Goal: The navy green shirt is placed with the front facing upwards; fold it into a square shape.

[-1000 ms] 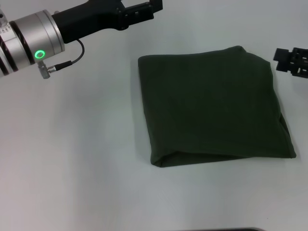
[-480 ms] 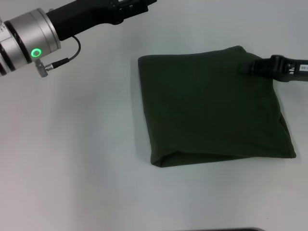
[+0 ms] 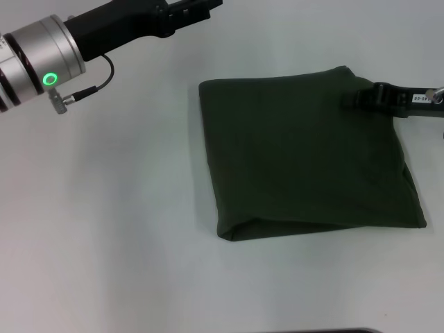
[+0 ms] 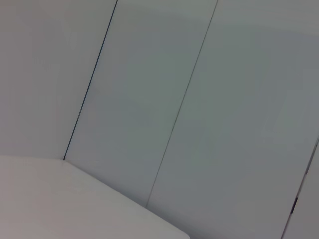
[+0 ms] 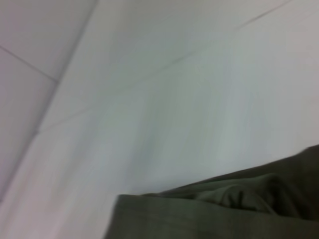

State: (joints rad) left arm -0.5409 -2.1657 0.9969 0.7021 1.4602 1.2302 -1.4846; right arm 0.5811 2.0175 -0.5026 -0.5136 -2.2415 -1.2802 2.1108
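We see the white table (image 3: 104, 229) filling nearly the whole head view, with the navy green shirt (image 3: 305, 166) lying on its right half. The shirt is folded into a rough square, plain green side up, no lettering showing. Its left and far edges run fairly straight; the near edge shows a rolled fold with a layer tucked beneath, and the right side slants outward toward the near right corner.

The left arm (image 3: 83, 35) reaches across the far left of the table, silver cuff with a green light, well apart from the shirt. The left gripper (image 3: 196, 7) sits at the top edge of that view, and we cannot tell how its fingers stand. Its wrist camera shows only pale wall panels and a table corner.

The right gripper (image 3: 361, 97) comes in from the right edge over the shirt's far right corner. We cannot tell whether it is spread, closed, or touching the cloth. The right wrist view shows the shirt's bunched edge (image 5: 234, 204) against the table.
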